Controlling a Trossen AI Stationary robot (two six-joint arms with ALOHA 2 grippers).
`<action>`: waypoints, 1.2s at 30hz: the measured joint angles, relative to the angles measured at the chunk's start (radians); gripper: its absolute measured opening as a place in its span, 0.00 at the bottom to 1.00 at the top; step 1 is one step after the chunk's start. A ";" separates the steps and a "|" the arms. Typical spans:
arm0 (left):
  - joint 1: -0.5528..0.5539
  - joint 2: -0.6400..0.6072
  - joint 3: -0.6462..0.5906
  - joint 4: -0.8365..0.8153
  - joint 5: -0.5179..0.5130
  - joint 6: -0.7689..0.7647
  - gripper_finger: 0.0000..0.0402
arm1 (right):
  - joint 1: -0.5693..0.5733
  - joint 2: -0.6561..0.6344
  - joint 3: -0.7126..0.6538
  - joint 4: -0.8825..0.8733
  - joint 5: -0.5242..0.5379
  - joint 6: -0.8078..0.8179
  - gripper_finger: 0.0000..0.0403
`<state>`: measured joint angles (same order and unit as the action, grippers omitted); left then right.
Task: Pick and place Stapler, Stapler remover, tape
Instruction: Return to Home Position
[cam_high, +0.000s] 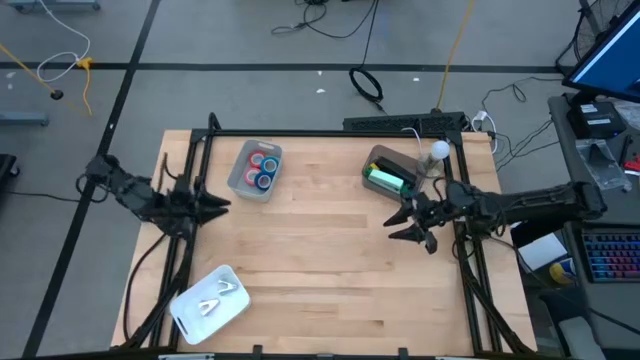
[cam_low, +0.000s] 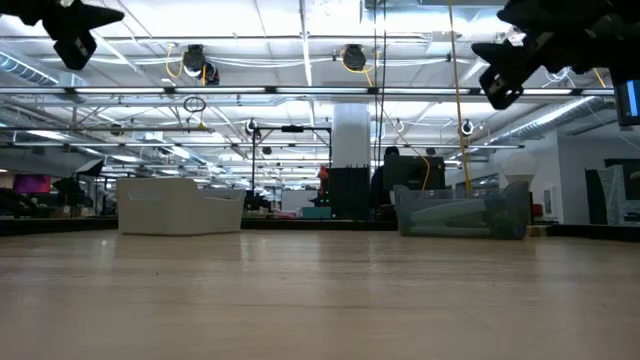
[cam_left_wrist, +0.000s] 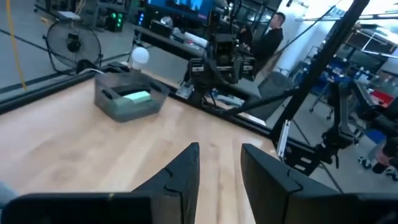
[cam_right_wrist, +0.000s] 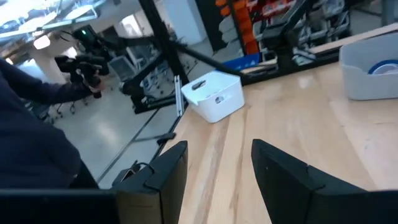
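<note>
The left gripper (cam_high: 222, 204) was held over the table's left edge, fingers apart and empty. Small items, taken for staple removers (cam_high: 212, 305), lay in the white plastic bin (cam_high: 183, 312). The red and blue tape rolls (cam_high: 264, 166) lay in the light gray bin (cam_high: 240, 178), and a green stapler (cam_high: 390, 180) in the dark gray bin (cam_high: 383, 160). The right gripper (cam_high: 400, 226) was held just beside that bin, likewise parted. Sorting was judged finished, so only withdrawal to rest was called for.

Grey floor (cam_high: 250, 40) with loose cables (cam_high: 365, 85), bright ceiling strip lights (cam_low: 330, 15), white pillar (cam_low: 351, 135).

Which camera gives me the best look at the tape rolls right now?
The high view: it looks straight down into the gray bin, showing the tape rolls inside. The right wrist view catches only a blue sliver above the rim. The low view shows bin walls only; the left wrist view shows no tape.
</note>
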<state>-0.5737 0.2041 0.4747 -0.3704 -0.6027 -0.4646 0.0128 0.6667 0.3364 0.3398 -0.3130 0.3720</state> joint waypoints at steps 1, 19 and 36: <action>0.007 -0.034 0.000 -0.029 0.002 0.007 0.29 | -0.008 -0.023 -0.015 0.001 0.000 0.007 0.42; 0.017 -0.164 0.000 -0.388 0.000 -0.161 0.29 | -0.053 -0.131 -0.272 0.241 0.001 0.139 0.42; 0.016 -0.199 0.002 -0.363 0.000 -0.051 0.29 | -0.066 -0.329 -0.277 0.116 -0.024 0.054 0.42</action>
<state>-0.5575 0.0051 0.4770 -0.7337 -0.6029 -0.5159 -0.0533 0.3373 0.0597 0.4556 -0.3372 0.4260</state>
